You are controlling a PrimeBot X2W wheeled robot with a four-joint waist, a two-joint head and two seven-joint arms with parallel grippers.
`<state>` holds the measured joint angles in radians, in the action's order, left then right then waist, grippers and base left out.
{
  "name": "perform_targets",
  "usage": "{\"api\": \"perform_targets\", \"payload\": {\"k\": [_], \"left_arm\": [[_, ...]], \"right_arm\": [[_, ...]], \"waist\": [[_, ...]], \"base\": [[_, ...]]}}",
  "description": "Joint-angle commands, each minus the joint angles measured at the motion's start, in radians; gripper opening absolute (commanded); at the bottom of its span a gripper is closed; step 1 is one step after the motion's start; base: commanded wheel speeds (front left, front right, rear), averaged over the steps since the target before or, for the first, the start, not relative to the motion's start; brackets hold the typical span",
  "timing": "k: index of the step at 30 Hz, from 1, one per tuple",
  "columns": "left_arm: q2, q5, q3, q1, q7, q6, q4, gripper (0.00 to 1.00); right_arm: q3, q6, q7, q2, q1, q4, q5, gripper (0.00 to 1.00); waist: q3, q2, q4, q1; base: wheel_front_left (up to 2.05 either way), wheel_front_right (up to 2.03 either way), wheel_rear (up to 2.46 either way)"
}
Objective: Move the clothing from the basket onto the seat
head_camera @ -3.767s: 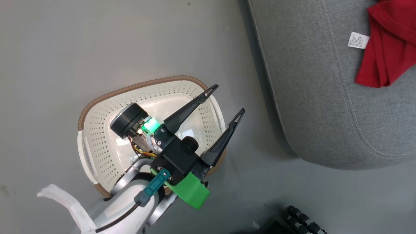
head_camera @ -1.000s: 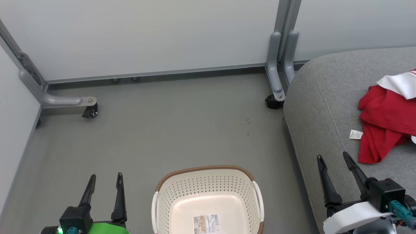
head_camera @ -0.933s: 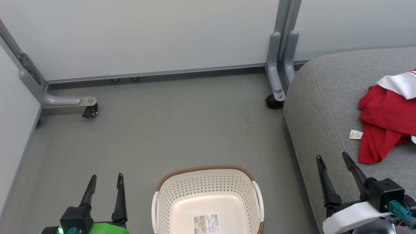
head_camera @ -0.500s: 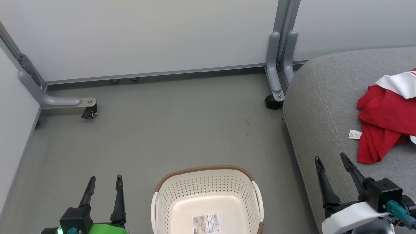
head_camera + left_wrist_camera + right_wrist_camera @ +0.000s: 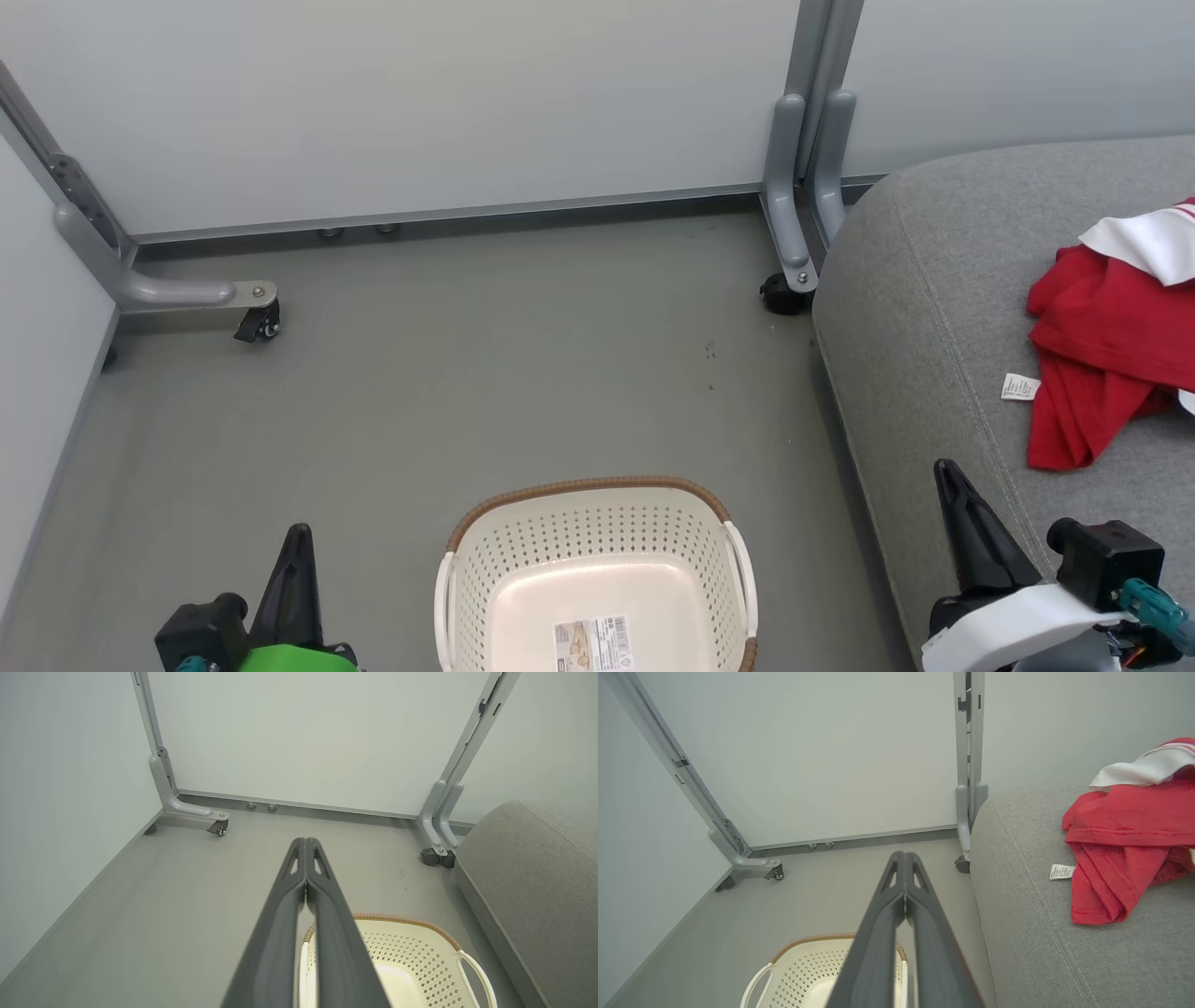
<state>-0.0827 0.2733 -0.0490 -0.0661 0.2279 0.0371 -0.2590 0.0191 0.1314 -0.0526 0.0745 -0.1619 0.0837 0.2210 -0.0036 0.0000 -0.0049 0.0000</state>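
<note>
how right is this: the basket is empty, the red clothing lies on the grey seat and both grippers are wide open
Wrong on the grippers: the left gripper and the right gripper are both shut tip to tip in their wrist views. The basket is empty and the red clothing lies on the grey seat.

Basket point(image 5: 588, 537) sits on the floor point(image 5: 420, 392) before me, seat point(image 5: 934, 308) to its right. Clothing point(image 5: 1102, 355) lies on the seat
</note>
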Motion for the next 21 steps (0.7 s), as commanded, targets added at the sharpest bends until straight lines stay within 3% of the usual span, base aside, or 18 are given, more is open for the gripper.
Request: {"api": "perform_targets", "payload": {"k": [1, 21], "left_arm": [[-0.003, 0.053, 0.012, 0.027, -0.01, 0.008, 0.016, 0.0], [0.006, 0.388, 0.047, 0.064, -0.092, 0.03, 0.023, 0.0]], "right_arm": [[-0.003, 0.0, 0.004, 0.007, 0.022, 0.002, 0.058, 0.0], [-0.013, 0.0, 0.027, 0.019, 0.093, -0.086, 0.425, 0.0]], "waist": [[0.0, 0.0, 0.0, 0.0], [0.001, 0.0, 0.001, 0.0]], "base": [[0.0, 0.0, 0.0], [0.0, 0.0, 0.0]]}}
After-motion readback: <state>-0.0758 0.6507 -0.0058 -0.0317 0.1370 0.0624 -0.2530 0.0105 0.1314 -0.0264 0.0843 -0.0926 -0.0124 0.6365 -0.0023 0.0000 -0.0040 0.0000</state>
